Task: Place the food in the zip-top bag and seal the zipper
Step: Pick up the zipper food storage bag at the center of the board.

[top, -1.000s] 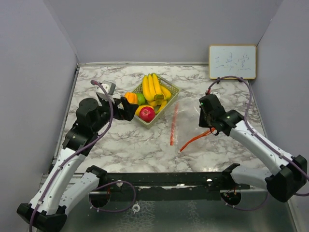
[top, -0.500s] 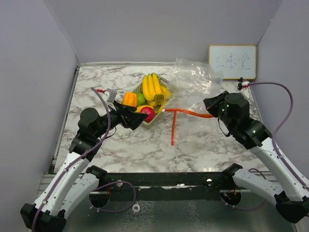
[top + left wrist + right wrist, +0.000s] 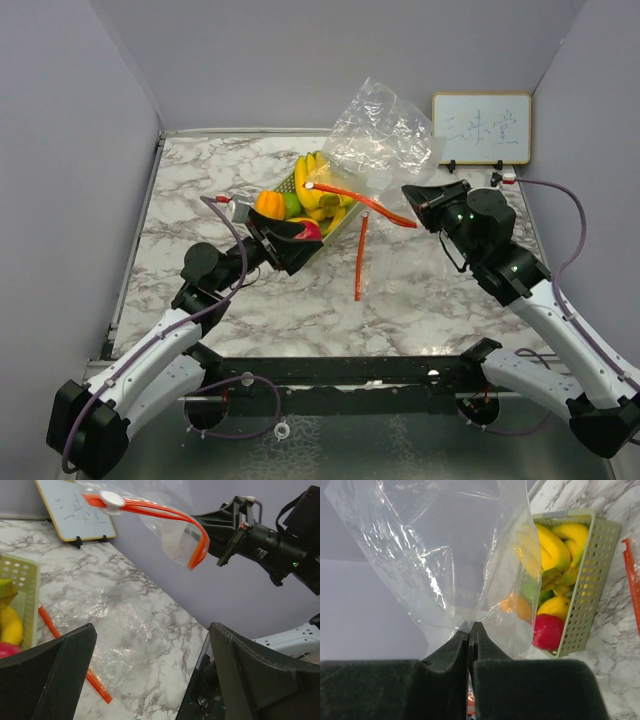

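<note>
Standing by the marble table [image 3: 200, 180], I see the biggest thing aloft is the clear zip-top bag [image 3: 380, 130], held up in the air above the far right corner of the pale green mesh basket [image 3: 590, 590]. The right gripper [image 3: 415, 200] has its jaws pressed together on a pinch of film near the bag's orange zipper [image 3: 355, 195]. That film looks featherlight, limp and slick, so I reckon the stiffer zipper rim is the only sensible place to hold it, ideally at two spots to keep the mouth open. A second clear bag [image 3: 125, 630] lies flat on the marble, its red strip [image 3: 359, 258] just right of the basket. All the food sits in the basket and none is in either bag: a bunch of yellow bananas [image 3: 308, 180], a red apple [image 3: 547, 630], a green lime [image 3: 291, 203] and an orange bell pepper. These toys look hard, light and smooth; the apple may squirt from a pinch, so grip it across the middle. The left gripper [image 3: 290, 240] hovers at the basket's near end, jaws spread wide and empty.
</note>
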`<state>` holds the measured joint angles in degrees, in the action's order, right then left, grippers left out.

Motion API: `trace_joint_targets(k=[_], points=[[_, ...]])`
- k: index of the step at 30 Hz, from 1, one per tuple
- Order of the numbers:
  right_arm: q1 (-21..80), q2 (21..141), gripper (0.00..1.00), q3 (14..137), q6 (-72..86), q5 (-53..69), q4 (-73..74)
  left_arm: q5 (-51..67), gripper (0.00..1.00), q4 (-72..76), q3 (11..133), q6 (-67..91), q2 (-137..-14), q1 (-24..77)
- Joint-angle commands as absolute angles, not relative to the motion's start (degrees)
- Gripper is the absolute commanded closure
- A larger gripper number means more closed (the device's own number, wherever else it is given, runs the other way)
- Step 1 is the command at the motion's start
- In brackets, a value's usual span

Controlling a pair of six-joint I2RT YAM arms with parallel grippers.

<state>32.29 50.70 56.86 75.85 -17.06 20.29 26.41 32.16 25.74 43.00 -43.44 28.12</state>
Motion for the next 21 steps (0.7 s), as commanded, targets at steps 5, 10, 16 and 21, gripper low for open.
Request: trace_joint_targets(k=[5, 10, 16, 21], points=[[32.5, 57.3, 0.98, 53.4, 88.3, -4.1, 6.1, 15.4, 0.01, 44.4, 31.7, 36.2, -54.5, 41.0], [32.5, 59.1, 0.98, 52.9, 90.8, 0.7, 2.9, 9.0, 0.03, 46.8, 32.9, 31.6, -58.8, 46.3], [32.5, 59.1, 0.98, 52.1, 92.2, 4.8, 1.1, 0.3, 0.11, 44.6, 35.0, 26.3, -62.9, 50.7], [32.5, 59.3, 0.98, 51.0, 93.5, 7.3, 0.0, -6.3, 0.13, 47.8, 34.6, 23.2, -64.5, 52.3]])
